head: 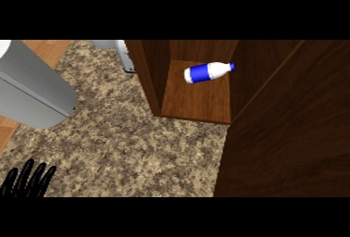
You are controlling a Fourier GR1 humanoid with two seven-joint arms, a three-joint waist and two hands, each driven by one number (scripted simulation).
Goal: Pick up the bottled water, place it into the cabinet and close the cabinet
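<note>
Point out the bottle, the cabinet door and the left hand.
bottle (205,72): head view, blue label.
cabinet door (287,139): head view, middle of open panel.
left hand (28,179): head view, on the fingers.

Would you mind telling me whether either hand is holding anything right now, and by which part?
Nothing is held. The left hand rests open at the lower left edge, fingers up; the right hand is out of view. The bottled water lies on its side inside the cabinet, untouched.

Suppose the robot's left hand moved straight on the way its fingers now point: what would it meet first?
The left hand points up the view over bare counter. First in that line seems to be the grey appliance, though depth is unclear.
</note>
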